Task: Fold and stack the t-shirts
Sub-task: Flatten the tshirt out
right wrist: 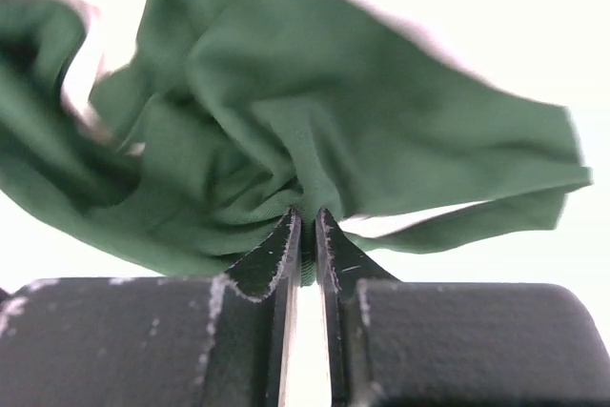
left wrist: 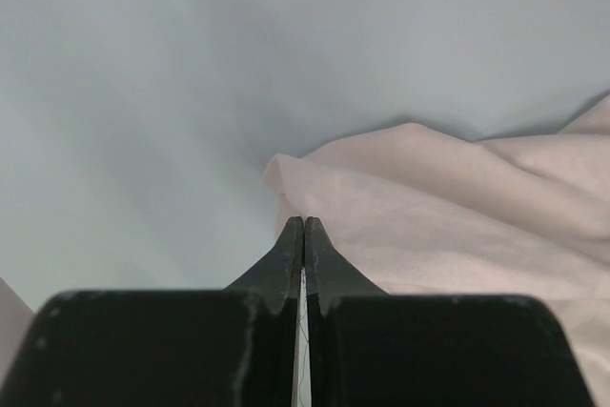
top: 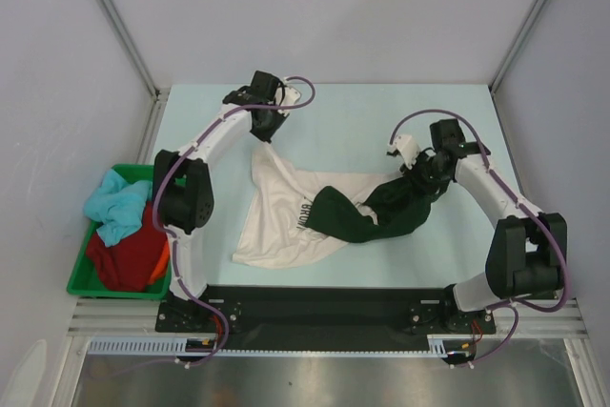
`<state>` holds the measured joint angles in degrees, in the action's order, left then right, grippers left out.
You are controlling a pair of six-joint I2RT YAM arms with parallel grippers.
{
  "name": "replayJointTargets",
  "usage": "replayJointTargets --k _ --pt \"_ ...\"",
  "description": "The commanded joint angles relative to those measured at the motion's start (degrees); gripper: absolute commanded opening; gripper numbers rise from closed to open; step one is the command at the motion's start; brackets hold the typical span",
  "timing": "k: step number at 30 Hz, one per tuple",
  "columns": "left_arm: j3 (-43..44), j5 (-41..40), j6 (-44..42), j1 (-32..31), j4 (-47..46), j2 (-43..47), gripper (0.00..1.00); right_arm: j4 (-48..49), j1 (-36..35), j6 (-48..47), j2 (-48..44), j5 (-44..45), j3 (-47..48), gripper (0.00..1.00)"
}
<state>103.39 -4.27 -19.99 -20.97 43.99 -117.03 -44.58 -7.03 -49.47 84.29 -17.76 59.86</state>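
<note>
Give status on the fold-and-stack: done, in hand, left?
Done: nothing folded or stacked shows. In hand: left gripper pinches an edge of the cream shirt; right gripper pinches the dark green shirt, which lies across the cream one. Left: fold both, then the light blue shirt, dark red shirt and orange shirt bunched in the green bin.

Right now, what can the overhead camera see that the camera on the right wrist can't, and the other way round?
Only the overhead view shows the cream t-shirt spread out with the left gripper at its far corner, plus the green bin holding a light blue shirt and a dark red shirt. Only the right wrist view shows, close up, the fingertips pinched shut on a fold of cloth. Both show the dark green t-shirt and the right gripper holding it.
</note>
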Motion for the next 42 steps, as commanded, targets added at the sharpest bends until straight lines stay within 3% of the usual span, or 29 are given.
replayJointTargets --k 1,7,13,17,21,25,28,31,34,36,39,42 --pt "2.25 -0.29 -0.49 0.14 -1.36 -0.3 0.0 6.16 -0.09 2.45 0.52 0.62 7.8 0.11" --pt "4.97 -2.48 -0.84 0.14 -2.15 -1.97 0.0 13.02 1.92 7.8 7.72 1.41 16.07 0.11" --pt "10.42 -6.27 -1.72 0.14 -3.82 -1.89 0.0 18.04 8.78 15.89 12.65 0.53 27.93 0.04" --pt "17.78 -9.78 -3.56 0.75 -6.28 1.62 0.0 18.3 10.28 15.29 10.64 0.71 33.83 0.0" --pt "25.53 -7.87 -5.93 0.84 -7.86 4.96 0.0 19.62 10.54 15.02 4.84 0.18 35.42 0.0" --pt "25.46 -6.45 -6.29 -0.21 -7.17 10.85 0.0 16.12 10.02 16.77 -2.89 -0.35 33.58 0.0" --pt "20.2 -7.41 -5.85 -1.79 -7.16 17.35 0.01 11.28 8.88 16.6 -9.83 -0.44 30.25 0.0" --pt "16.58 -8.38 -6.2 -3.28 -7.51 22.88 0.0 7.4 7.99 17.38 -18.96 1.22 23.57 0.0" --pt "16.57 -8.82 -7.34 -3.73 -10.4 24.39 0.0 9.84 8.08 17.57 -25.13 4.29 14.87 0.0" --pt "17.1 -9.7 -7.43 -3.55 -14.36 23.53 0.01 12.66 8.43 18.71 -25.41 5.71 9.27 0.0" --pt "20.61 -9.18 -7.44 -2.76 -12.45 17.03 0.0 18.55 10.44 19.5 -20.15 6.69 6.07 0.0" --pt "20.88 -6.11 -5.5 -0.74 -11.3 10.79 0.0 22.16 11.85 21.34 -10.14 6.42 9.56 0.0"
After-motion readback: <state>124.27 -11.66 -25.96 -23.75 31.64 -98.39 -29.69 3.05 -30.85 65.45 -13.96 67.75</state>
